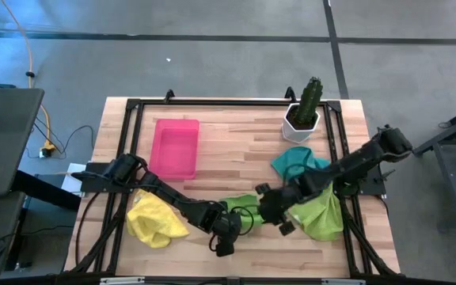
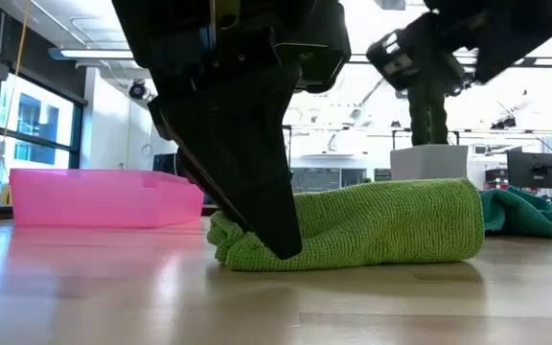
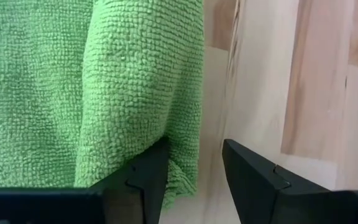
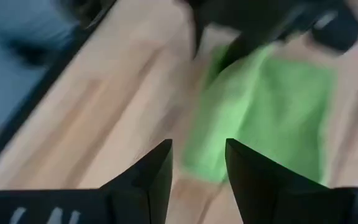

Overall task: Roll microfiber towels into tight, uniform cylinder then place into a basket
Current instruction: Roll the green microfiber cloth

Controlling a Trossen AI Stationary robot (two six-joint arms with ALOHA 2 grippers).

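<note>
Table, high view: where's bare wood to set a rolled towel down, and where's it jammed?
Free: the strip between the pink basket and the cactus pot, and the mid-table wood below it. Crowded: the band set back from the front edge, with the yellow towel, the rolled green towel with the left tool at its end, the right tool, then the larger green towel with the teal towel behind it.
</note>
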